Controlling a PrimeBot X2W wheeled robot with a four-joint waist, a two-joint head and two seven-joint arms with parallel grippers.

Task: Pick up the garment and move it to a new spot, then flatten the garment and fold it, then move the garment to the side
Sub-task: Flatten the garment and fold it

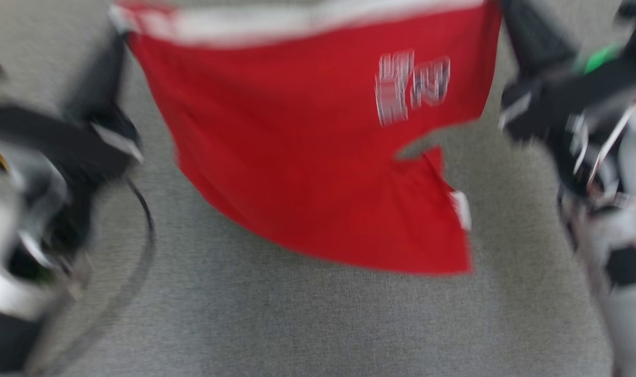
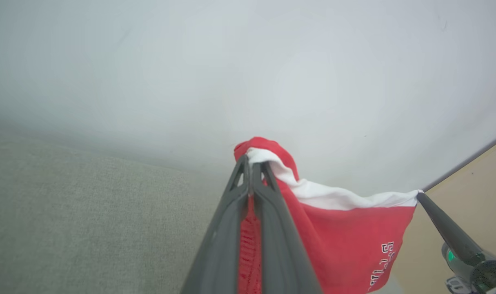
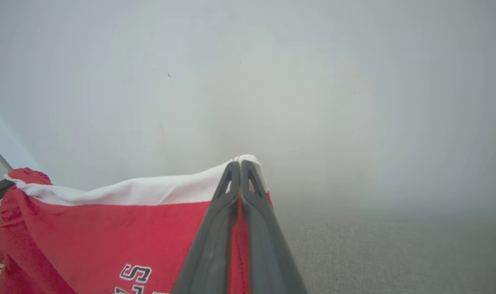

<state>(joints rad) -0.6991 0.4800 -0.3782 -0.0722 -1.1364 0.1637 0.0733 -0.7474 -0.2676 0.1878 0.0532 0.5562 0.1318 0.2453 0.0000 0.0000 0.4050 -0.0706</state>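
Left wrist view shows our left fingers (image 2: 272,228) clamping the garment (image 2: 345,237), right fingers (image 2: 445,226) too; hasty swinging could slip a corner.

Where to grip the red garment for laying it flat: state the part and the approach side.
Grip the red garment by its white band, one end each: left pincer from the left, right pincer from the right. Both are shut there now, and the cloth hangs spread between them, so this hold probably suits flattening it.
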